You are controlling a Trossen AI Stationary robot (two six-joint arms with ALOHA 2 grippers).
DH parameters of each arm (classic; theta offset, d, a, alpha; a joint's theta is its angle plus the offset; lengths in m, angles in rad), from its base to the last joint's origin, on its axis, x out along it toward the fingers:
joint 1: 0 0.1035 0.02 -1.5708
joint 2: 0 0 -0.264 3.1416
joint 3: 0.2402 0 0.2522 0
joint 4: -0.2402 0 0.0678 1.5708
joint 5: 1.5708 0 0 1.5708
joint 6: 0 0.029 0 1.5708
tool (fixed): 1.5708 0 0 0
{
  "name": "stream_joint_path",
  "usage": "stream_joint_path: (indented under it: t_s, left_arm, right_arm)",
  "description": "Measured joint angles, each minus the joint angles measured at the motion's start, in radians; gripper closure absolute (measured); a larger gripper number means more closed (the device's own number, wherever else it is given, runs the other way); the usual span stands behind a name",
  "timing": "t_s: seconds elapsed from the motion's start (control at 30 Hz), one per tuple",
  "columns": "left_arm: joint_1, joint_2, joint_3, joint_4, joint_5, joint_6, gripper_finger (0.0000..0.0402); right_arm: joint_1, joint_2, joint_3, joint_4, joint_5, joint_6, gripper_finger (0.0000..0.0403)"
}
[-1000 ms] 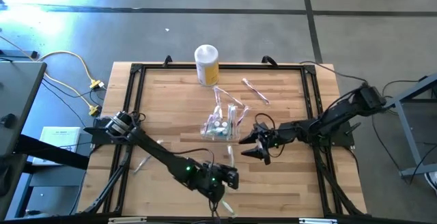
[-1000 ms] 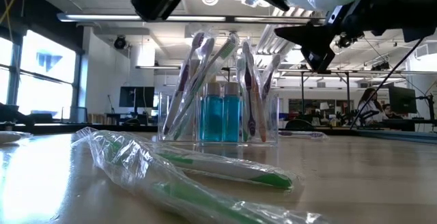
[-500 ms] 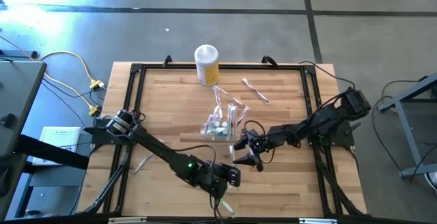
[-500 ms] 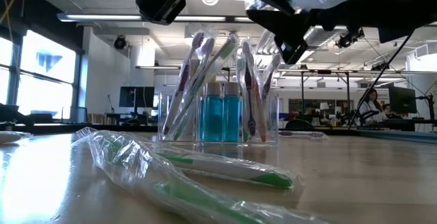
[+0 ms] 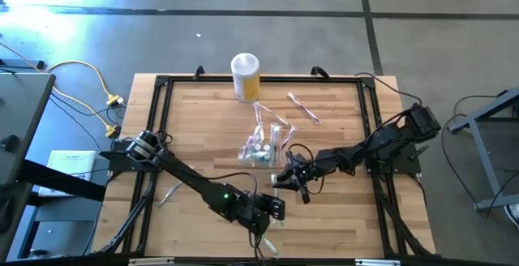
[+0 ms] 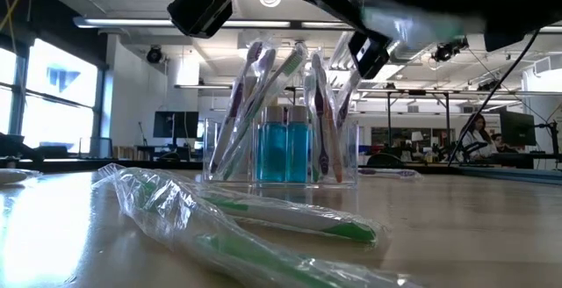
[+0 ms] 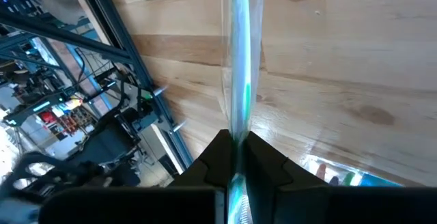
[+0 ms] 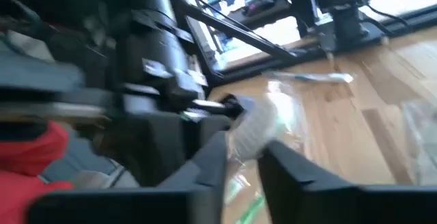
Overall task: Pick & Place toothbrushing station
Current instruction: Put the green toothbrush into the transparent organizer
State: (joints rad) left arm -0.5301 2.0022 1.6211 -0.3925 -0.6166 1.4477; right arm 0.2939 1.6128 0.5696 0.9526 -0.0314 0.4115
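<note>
Toothbrushing station [image 5: 261, 146] upright mid-table. Right gripper [image 5: 285, 178] just beside it, jaws pinching clear wrapper. Left gripper [image 5: 261, 219] near table edge, jaws pinching wrapped green toothbrush [image 7: 239, 87].

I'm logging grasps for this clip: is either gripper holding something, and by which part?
The left gripper is shut on a wrapped toothbrush, gripping one end. The right gripper pinches that clear wrapper.

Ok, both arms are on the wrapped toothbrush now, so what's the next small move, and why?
Probably ease the right gripper gently away from the left gripper to tug the plastic. The left fingers pinch the wrapped toothbrush at one end, and the right fingers look closed on clear wrapping farther along. Pull away from the toothbrushing station close by.
</note>
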Motion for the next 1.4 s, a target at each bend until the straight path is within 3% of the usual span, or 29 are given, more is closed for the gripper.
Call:
stream_joint_path:
  t_s: [0.07, 0.2, 0.5, 0.7, 0.83, 0.97, 1.07, 1.3, 1.4]
  left_arm:
    - [0.001, 0.0, 0.0, 0.002, -0.002, -0.001, 0.0384]
    - [0.001, 0.0, 0.0, 0.011, -0.003, -0.012, 0.0368]
    - [-0.007, -0.002, 0.002, 0.034, -0.053, -0.058, 0.0253]
    - [-0.049, -0.002, 0.002, 0.034, -0.172, -0.049, 0.0219]
    - [-0.087, -0.002, 0.002, 0.007, -0.288, -0.145, 0.0218]
    - [-0.117, -0.023, 0.001, -0.117, -0.355, -0.339, 0.0218]
    - [-0.129, -0.062, 0.001, -0.274, -0.335, -0.605, 0.0218]
    - [-0.111, -0.175, 0.001, -0.595, -0.06, -1.287, 0.0218]
    - [-0.066, -0.206, 0.001, -0.689, 0.022, -1.467, 0.0218]
  right_arm:
    - [0.0, -0.001, 0.002, 0.004, -0.002, -0.01, 0.0382]
    - [0.001, -0.001, 0.002, 0.005, -0.002, -0.018, 0.0373]
    - [-0.001, 0.003, -0.005, -0.032, 0.017, -0.075, 0.039]
    - [0.001, 0.001, -0.004, -0.038, 0.015, -0.076, 0.0386]
    - [0.006, -0.022, -0.004, -0.086, 0.024, -0.08, 0.039]
    - [0.039, -0.059, -0.003, -0.165, 0.116, -0.125, 0.0389]
    - [0.071, -0.108, -0.002, -0.219, 0.194, -0.168, 0.039]
    - [0.175, -0.241, -0.003, -0.435, 0.464, -0.314, 0.0389]
    - [0.209, -0.29, -0.003, -0.53, 0.57, -0.345, 0.039]
